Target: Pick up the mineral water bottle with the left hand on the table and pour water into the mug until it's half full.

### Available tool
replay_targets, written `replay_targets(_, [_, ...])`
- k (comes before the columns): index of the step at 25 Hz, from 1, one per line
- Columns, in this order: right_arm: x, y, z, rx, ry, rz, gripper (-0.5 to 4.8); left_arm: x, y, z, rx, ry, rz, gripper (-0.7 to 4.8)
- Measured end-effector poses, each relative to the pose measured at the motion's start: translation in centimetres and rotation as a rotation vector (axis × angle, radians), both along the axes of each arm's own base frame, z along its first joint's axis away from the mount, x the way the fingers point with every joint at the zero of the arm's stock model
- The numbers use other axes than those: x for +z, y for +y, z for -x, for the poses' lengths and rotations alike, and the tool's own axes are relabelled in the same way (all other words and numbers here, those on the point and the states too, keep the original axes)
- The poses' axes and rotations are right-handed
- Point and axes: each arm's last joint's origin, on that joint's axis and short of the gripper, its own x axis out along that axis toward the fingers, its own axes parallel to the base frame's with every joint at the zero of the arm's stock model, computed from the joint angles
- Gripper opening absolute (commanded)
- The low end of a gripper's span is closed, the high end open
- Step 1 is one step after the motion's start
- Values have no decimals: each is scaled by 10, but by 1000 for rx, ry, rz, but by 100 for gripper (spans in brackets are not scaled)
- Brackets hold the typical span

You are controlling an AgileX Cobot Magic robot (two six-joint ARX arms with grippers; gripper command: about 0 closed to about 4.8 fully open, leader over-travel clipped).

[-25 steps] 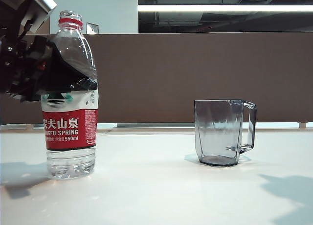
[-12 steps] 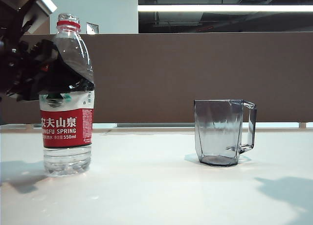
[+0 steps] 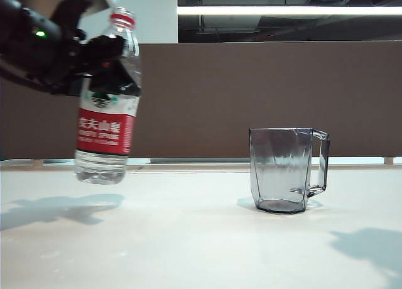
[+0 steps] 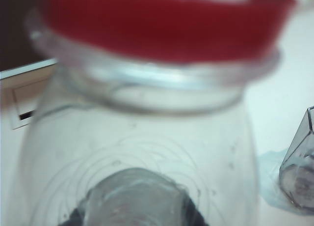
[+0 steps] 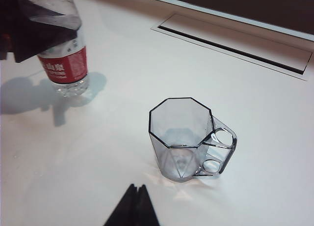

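My left gripper point(image 3: 100, 53) is shut on the upper body of the mineral water bottle point(image 3: 107, 122), just above its red-and-white label. The bottle hangs clear of the white table point(image 3: 188, 239), its open red-ringed neck leaning slightly right. In the left wrist view the bottle point(image 4: 137, 132) fills the frame and part of the mug shows at the right edge. The smoky-grey mug point(image 3: 282, 169) stands upright and empty to the right, handle pointing right. The right wrist view shows the mug point(image 5: 179, 132), the bottle point(image 5: 64, 66) and my right gripper point(image 5: 137, 187), shut and empty above the table.
A brown partition point(image 3: 251, 94) runs behind the table. A long recessed slot point(image 5: 235, 42) lies in the tabletop beyond the mug. A wide stretch of bare table separates the bottle from the mug.
The left gripper has lifted the bottle off the table and carried it up and a little to the right, tilting its neck rightward. The mug has not moved.
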Motion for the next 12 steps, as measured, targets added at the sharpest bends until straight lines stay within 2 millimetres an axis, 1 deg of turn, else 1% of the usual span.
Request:
replay_targets(7, [0, 0, 0, 1, 1, 0, -2, 0, -28, -25, -33, 91, -70, 174])
replay_targets(12, [0, 0, 0, 3, 1, -1, -1, 1, -54, -36, -38, 56, -153, 174])
